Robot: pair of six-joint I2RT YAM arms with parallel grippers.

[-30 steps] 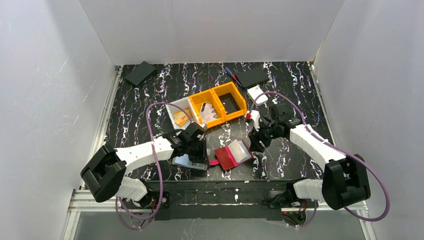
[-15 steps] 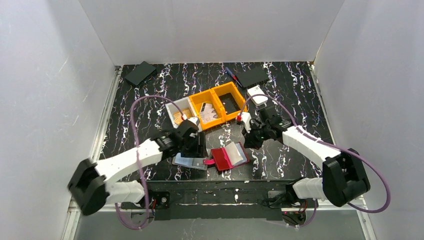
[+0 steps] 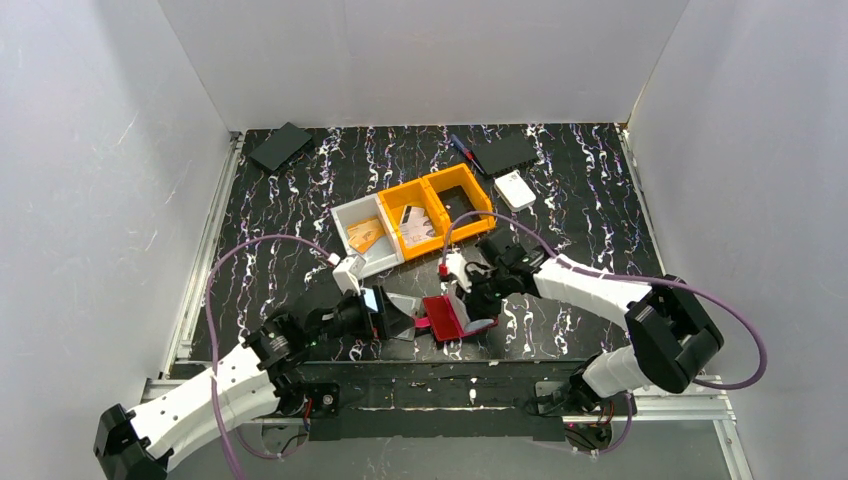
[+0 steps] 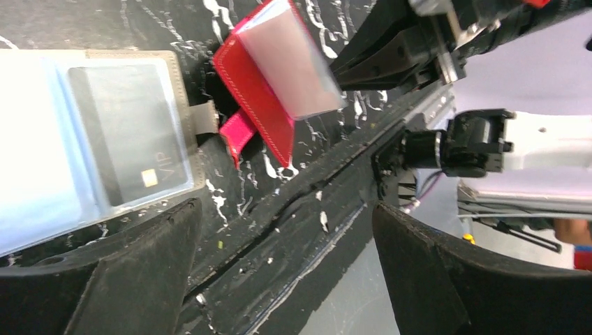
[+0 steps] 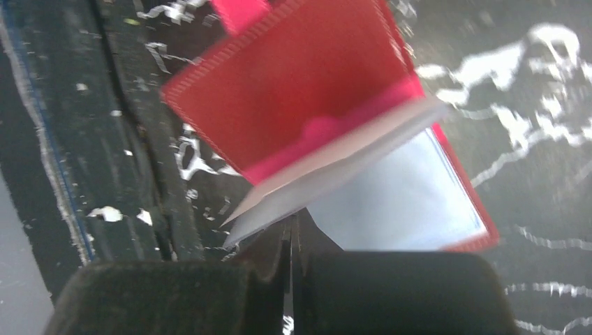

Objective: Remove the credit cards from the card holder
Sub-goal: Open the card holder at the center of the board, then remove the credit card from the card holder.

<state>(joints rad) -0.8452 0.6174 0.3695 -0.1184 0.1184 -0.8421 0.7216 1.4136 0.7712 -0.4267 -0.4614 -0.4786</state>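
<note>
The card holder (image 3: 443,317) lies open near the front edge of the worktop (image 3: 300,190). The right pincer (image 5: 290,237) is closed tight at the edge of its pale inner leaf; whether it really pinches the leaf, I cannot tell. The left pincer (image 4: 286,230) stands wide open and empty over a dark card (image 4: 129,132) in a clear sleeve (image 4: 42,139). It seems best to hold the holder low and slide the cards out flat.

The holder (image 3: 447,318) is lying by the surface's (image 3: 300,200) near edge, a card sleeve (image 4: 105,139) just left of it. Bins (image 3: 470,232) are sitting behind, near centre, cards (image 3: 365,236) lying in two.
</note>
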